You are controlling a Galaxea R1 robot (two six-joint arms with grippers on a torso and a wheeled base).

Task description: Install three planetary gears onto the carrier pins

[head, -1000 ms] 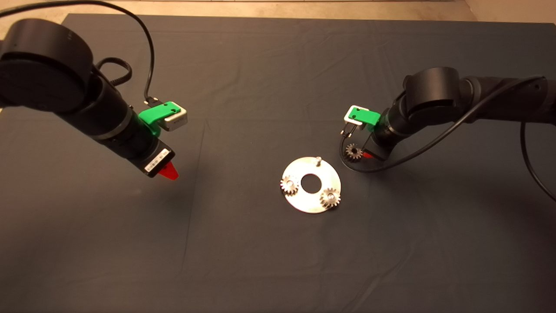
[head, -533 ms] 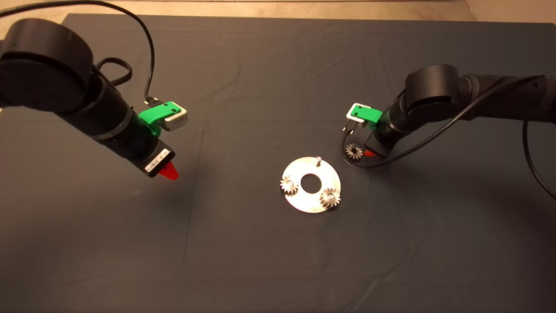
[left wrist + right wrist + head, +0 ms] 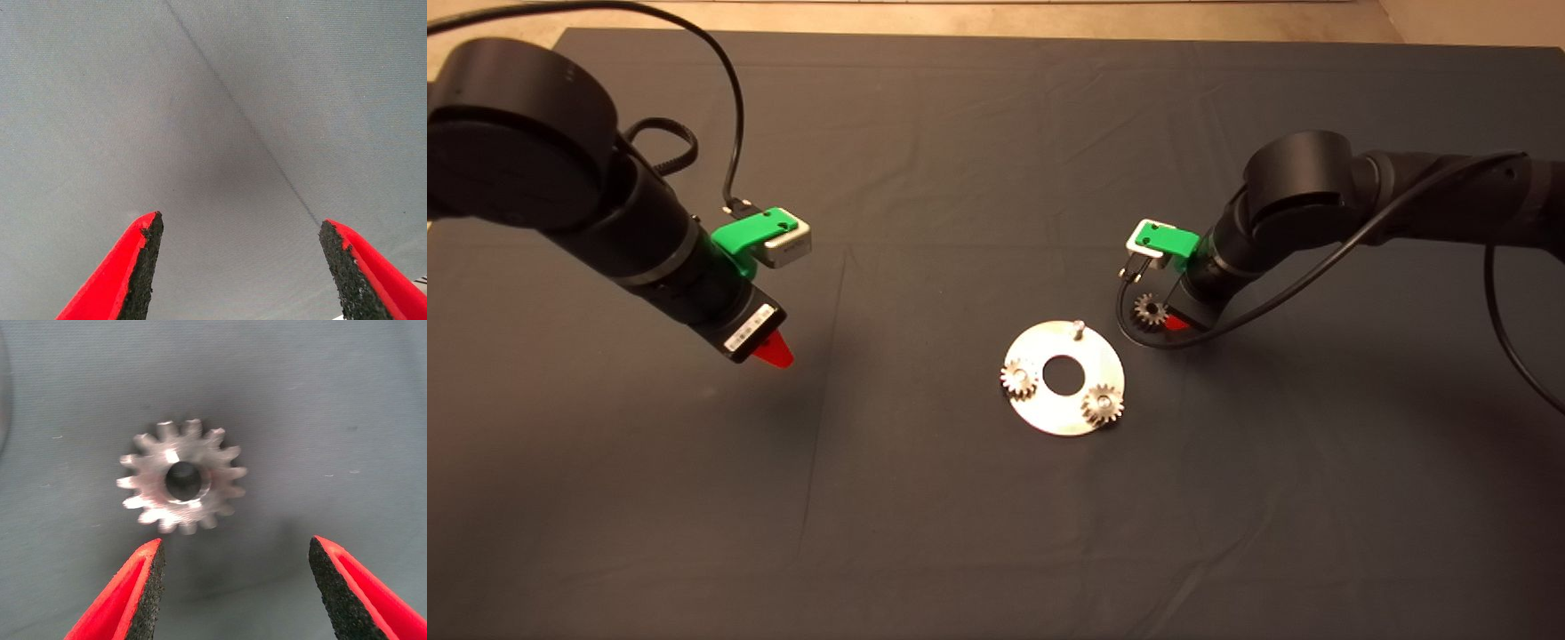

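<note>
Planetary gears, two of three, seated on carrier pins of the silver carrier disc (image 3: 1083, 420) near mat centre: one gear (image 3: 1017, 378) at the disc's left edge, another (image 3: 1104, 404) at its lower right edge. Third pin (image 3: 1078, 327) standing bare at the disc's far rim. Third gear (image 3: 1150, 309) lying flat on the dark mat (image 3: 960, 533), just beside the disc on its right, apart from the rim, centre hole facing up.

Step in hand, by judgement: pick-up of the last gear. Right gripper (image 3: 1172, 320) poised just over that gear; in the right wrist view the loose gear (image 3: 181, 475) sits ahead of the fingertips (image 3: 152, 568), red fingers spread wide, nothing between the pads, no contact yet. Left gripper (image 3: 772, 351) hanging over bare mat well to the left of the disc, fingers (image 3: 145, 243) spread apart, holding nothing, apparently waiting.

Next move, as a judgement: advance and lower so the pads straddle the toothed rim, then close across the teeth without tipping the gear. After that, lift, carry over the bare pin, line the bore up and lower squarely. Small bore, short pin, so little room for error; a tilted grip likely to jam or drop the gear. Nudging the disc also a risk, since nothing visibly holds it down.
</note>
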